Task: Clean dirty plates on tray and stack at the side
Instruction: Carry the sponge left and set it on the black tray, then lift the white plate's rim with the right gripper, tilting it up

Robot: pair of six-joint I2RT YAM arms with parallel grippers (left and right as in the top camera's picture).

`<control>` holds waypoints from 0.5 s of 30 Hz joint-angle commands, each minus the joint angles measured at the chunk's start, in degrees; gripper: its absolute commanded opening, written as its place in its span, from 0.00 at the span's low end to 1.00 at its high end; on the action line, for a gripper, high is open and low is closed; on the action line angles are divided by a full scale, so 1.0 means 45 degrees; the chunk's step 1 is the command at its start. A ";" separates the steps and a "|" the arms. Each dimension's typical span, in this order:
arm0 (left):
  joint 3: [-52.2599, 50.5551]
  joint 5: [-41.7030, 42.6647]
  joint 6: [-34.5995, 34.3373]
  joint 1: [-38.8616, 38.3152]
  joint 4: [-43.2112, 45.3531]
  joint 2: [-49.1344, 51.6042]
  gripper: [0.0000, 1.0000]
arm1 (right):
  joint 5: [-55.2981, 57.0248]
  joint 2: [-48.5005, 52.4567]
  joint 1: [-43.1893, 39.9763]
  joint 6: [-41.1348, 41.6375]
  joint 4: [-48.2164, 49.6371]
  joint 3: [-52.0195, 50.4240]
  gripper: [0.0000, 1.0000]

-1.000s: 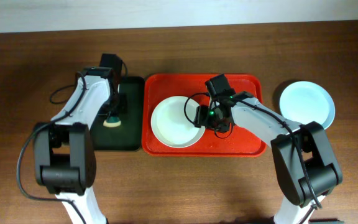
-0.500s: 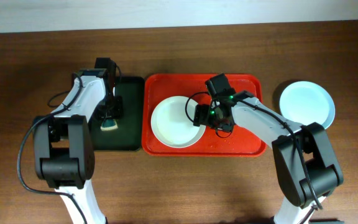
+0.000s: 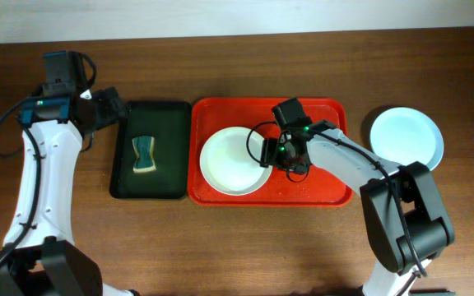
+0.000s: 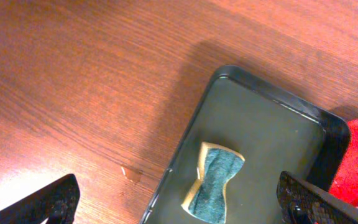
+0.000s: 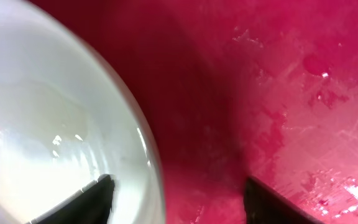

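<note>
right gripper [image 3: 268,153] at the edge of the white plate [image 3: 230,162] on the red tray [image 3: 323,191].
straddles the plate's right rim with fingers [image 5: 98,194] apart, one over the plate's pale inside, the other over the wet, scratched tray floor, nothing clamped between them. sits left of centre in the tray, lying flat, with bare red floor to its right. shows a pale blue plate [image 3: 406,138] resting on the wooden table [image 3: 245,247] just beside the tray's right end, well apart from the white one. hangs the left gripper [image 3: 112,108] over bare table just off the upper left corner of the dark tray [image 3: 169,123], fingers [image 4: 48,202] spread wide and holding nothing. lies a green and yellow sponge [image 3: 143,154] alone on that dark tray, which touches the red tray's left side.
</note>
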 commanded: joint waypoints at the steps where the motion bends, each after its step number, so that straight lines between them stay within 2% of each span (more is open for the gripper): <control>1: 0.0039 0.0209 -0.0272 0.0039 0.0015 0.0063 0.99 | 0.0267 0.0233 0.0058 0.0068 -0.0053 -0.0185 0.41; 5: 0.0039 0.0248 -0.0267 0.0039 -0.0019 0.0063 0.99 | 0.0262 0.0233 0.0058 0.0073 -0.0063 -0.0185 0.09; 6: 0.0039 0.0248 -0.0267 0.0039 -0.0015 0.0063 0.99 | 0.0262 0.0233 0.0058 0.0073 -0.0063 -0.0185 0.04; 15: 0.0039 0.0248 -0.0267 0.0044 -0.0015 0.0063 0.99 | 0.0141 0.0228 -0.0418 0.0078 0.0219 -0.0175 0.04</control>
